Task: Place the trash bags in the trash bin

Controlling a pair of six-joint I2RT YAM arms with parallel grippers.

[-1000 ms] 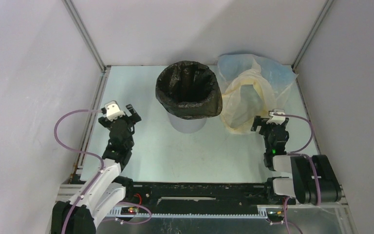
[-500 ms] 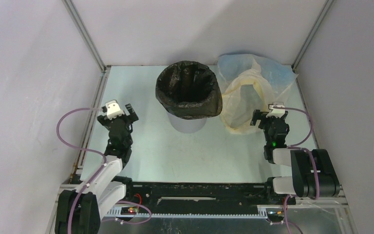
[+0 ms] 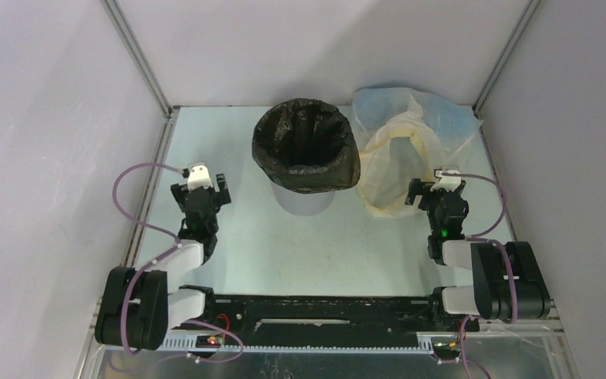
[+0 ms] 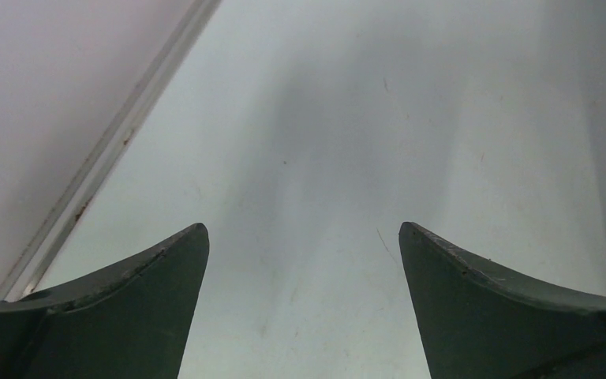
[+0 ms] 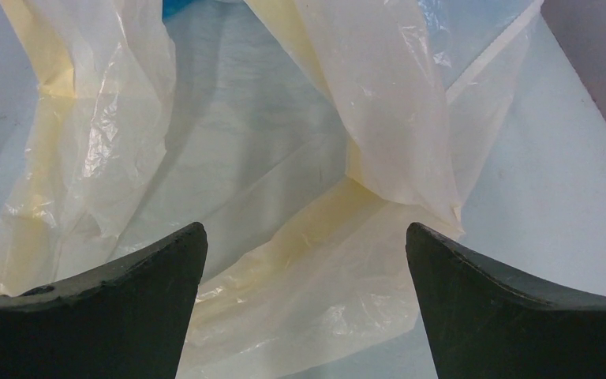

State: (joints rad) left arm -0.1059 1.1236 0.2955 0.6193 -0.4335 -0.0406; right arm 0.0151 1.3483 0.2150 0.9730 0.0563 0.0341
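Observation:
The glossy black trash bag (image 3: 306, 146) lines the pale grey-lavender trash bin (image 3: 304, 201), its edge folded over the rim, at the middle back of the table. My left gripper (image 3: 200, 188) is open and empty, low over the table left of the bin; in its wrist view (image 4: 300, 237) only bare table shows between the fingers. My right gripper (image 3: 435, 192) is open and empty, right of the bin; its wrist view (image 5: 304, 233) shows it just above the near edge of the yellowish bag.
A translucent yellowish and pale-blue plastic bag (image 3: 406, 150) lies at the back right, also filling the right wrist view (image 5: 284, 174). Grey enclosure walls stand on three sides, with a metal rail (image 4: 118, 142) along the left edge.
My left arm has lowered its gripper toward the table and turned it slightly. My right gripper has moved slightly forward onto the yellowish bag's edge.

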